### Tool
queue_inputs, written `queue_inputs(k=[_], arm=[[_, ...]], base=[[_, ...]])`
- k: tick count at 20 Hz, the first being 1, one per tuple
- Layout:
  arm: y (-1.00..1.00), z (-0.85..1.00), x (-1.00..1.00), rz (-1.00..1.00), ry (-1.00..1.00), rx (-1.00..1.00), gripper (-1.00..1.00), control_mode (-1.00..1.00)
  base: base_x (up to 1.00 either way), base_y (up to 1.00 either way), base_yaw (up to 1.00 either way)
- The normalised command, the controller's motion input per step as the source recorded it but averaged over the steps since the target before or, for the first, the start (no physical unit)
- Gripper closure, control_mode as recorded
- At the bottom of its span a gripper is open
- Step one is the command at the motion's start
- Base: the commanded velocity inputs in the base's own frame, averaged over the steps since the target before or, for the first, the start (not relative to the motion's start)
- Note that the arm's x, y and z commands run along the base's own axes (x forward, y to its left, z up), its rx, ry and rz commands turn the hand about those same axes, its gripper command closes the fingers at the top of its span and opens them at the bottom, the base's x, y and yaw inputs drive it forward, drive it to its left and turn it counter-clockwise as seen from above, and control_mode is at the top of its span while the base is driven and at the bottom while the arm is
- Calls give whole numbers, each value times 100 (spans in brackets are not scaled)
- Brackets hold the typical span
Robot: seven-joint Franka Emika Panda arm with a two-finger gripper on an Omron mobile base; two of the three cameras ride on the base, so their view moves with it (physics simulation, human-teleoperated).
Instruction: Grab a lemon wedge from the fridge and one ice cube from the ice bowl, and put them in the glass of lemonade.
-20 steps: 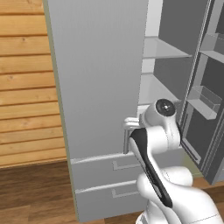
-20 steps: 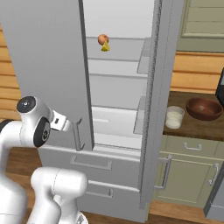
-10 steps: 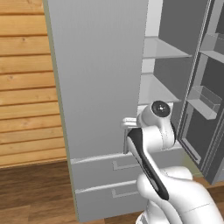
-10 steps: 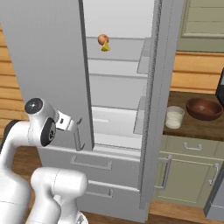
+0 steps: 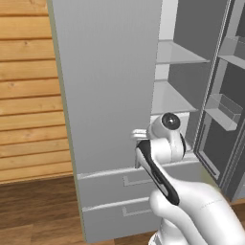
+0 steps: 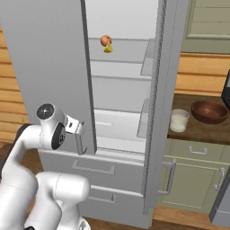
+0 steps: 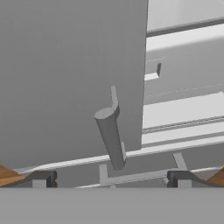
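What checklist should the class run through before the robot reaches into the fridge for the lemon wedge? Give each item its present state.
1. Tool open: ok, fingertips stand wide apart.
2. Tool empty: ok, nothing between its fingertips.
3. Right door of the tall grey metal fridge open: ok, shelves exposed.
4. Tiny bright yellow lemon wedge located: ok, on an upper shelf beside a small round orange fruit.
5. Path to the wedge free: not ok, the tool sits low at the left door's grey vertical bar handle, well below that shelf.
6. Short clear glass of lemonade ready: ok, upright on the counter beside a brown bowl.
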Motion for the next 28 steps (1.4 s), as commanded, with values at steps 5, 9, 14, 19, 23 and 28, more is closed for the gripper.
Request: queue_inputs(k=[5, 9, 14, 19, 23, 28], arm=[[0, -27, 43, 3, -1, 0, -100, -100], [0, -25, 38, 3, -3, 0, -100, -100], [0, -27, 39, 2, -2, 0, -100, -100], [0, -28, 41, 1, -1, 0, -100, -100], [0, -24, 46, 0, 0, 0, -100, -100], [0, -24, 55, 0, 0, 0, -100, -100]], base=[[0, 0, 0], [0, 0, 0], [0, 0, 0], [0, 0, 0], [0, 0, 0], [0, 0, 0]])
